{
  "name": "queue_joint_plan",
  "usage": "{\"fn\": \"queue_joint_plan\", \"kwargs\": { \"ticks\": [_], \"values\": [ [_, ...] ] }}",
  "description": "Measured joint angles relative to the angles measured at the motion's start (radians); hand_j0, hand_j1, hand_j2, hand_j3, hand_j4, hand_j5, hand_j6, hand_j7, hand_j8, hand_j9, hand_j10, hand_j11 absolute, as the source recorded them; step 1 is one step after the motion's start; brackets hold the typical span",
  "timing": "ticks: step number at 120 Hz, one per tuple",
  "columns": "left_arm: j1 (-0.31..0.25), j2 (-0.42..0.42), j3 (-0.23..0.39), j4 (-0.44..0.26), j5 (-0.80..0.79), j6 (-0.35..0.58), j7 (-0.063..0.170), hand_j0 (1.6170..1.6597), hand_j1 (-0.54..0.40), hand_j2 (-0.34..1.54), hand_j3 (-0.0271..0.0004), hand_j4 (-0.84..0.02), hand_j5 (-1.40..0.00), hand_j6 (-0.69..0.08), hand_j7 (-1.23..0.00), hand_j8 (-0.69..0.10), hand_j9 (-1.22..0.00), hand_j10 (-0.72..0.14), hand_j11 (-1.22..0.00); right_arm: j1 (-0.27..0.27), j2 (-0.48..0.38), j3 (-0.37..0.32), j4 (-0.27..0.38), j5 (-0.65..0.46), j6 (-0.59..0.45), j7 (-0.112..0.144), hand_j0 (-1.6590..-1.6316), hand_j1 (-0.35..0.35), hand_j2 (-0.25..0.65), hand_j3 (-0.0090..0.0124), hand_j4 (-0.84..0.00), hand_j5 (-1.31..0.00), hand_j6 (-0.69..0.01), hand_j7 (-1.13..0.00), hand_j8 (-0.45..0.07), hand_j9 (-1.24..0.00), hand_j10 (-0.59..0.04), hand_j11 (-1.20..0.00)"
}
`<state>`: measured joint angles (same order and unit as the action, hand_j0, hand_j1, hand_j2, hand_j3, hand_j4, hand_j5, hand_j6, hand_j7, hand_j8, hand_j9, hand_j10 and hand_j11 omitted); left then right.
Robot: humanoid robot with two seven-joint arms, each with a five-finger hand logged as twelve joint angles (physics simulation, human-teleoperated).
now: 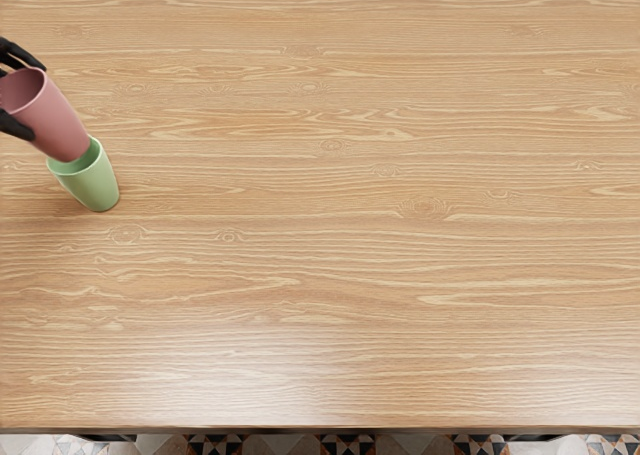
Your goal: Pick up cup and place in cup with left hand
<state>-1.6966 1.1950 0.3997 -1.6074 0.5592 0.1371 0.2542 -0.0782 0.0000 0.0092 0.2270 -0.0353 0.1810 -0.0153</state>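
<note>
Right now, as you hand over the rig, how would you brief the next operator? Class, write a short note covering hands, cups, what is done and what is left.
Left hand: closed around the pink cup, at the picture's left edge.
Right hand: not in view.
Cups: the green cup stands on the table; the pink one is held tilted, its base at the green one's mouth. Whether it has dipped inside, I can't tell.
Done: pink cup picked up and brought to the green one.
Left: probably line it up, lower it in and let go.
</note>
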Motion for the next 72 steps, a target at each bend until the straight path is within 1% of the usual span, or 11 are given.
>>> {"fn": "queue_joint_plan", "kwargs": {
  "ticks": [29, 46, 67, 72],
  "values": [
    [0.011, -0.009, -0.018, 0.003, 0.003, -0.009, -0.006, 1.6548, -0.191, 0.20, 0.0000, -0.312, -0.72, -0.217, -0.70, -0.276, -0.69, -0.482, -0.69, 0.000, 0.000, 0.000, 0.000, 0.000, 0.000, 0.000, -1.6581, -0.331, -0.003, 0.0000, -0.015, -0.02, -0.015, -0.02, -0.015, -0.02, -0.015, -0.02],
    [0.016, -0.021, -0.028, 0.036, 0.009, -0.001, -0.008, 1.6550, -0.201, 0.21, 0.0000, -0.299, -0.73, -0.205, -0.71, -0.265, -0.69, -0.471, -0.70, 0.000, 0.000, 0.000, 0.000, 0.000, 0.000, 0.000, -1.6581, -0.331, -0.003, 0.0000, -0.015, -0.02, -0.015, -0.02, -0.015, -0.02, -0.015, -0.02],
    [0.017, -0.034, -0.030, 0.068, 0.014, 0.017, -0.009, 1.6543, -0.183, 0.18, 0.0000, -0.302, -0.73, -0.208, -0.71, -0.268, -0.70, -0.472, -0.70, 0.000, 0.000, 0.000, 0.000, 0.000, 0.000, 0.000, -1.6581, -0.331, -0.003, 0.0000, -0.015, -0.02, -0.015, -0.02, -0.015, -0.02, -0.015, -0.02],
    [0.033, -0.041, -0.031, 0.072, 0.015, 0.020, -0.010, 1.6545, -0.192, 0.19, 0.0000, -0.296, -0.73, -0.204, -0.71, -0.266, -0.70, -0.474, -0.70, 0.000, 0.000, 0.000, 0.000, 0.000, 0.000, 0.000, -1.6581, -0.331, -0.003, 0.0000, -0.015, -0.02, -0.015, -0.02, -0.015, -0.02, -0.015, -0.02]
  ]
}}
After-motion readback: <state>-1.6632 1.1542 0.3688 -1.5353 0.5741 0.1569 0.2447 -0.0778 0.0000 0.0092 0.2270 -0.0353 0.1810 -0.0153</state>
